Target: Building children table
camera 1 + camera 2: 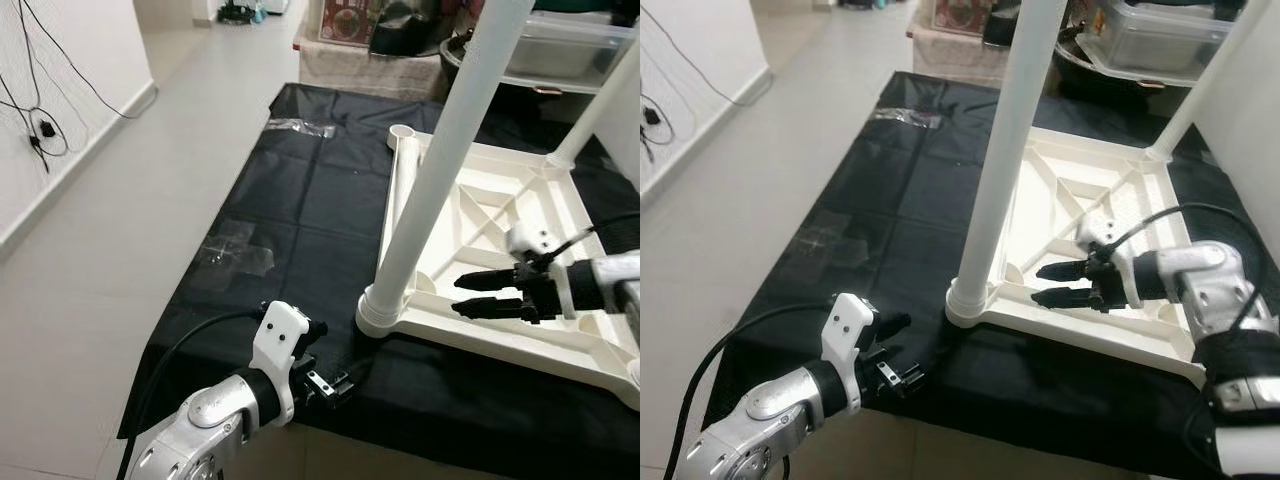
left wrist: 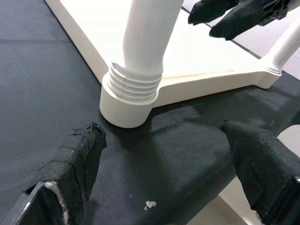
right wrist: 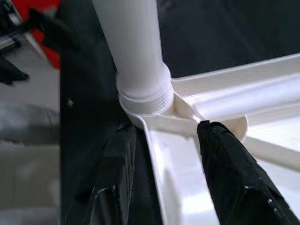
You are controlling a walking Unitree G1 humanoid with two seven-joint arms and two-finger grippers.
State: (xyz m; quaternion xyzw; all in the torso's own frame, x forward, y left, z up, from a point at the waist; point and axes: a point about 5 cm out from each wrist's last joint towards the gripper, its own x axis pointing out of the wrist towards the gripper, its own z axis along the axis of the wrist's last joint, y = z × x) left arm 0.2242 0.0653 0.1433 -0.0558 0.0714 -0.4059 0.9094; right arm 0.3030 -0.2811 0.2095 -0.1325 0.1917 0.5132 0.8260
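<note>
Table leg [image 1: 450,150] top perhaps cropped

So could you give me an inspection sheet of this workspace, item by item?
Surface: black cloth over a low platform.
Job's things: white tabletop lying upside down; one leg screwed upright into its near corner socket, another leg at the far corner, empty socket at a third.
Clutter: clear plastic wrap on the cloth.
Grippers: left gripper open at the cloth's edge; right gripper open, above the tabletop.
Cables: wires on the wall.
Surroundings: tiled floor, storage box.

No legible text or labels anywhere.
</note>
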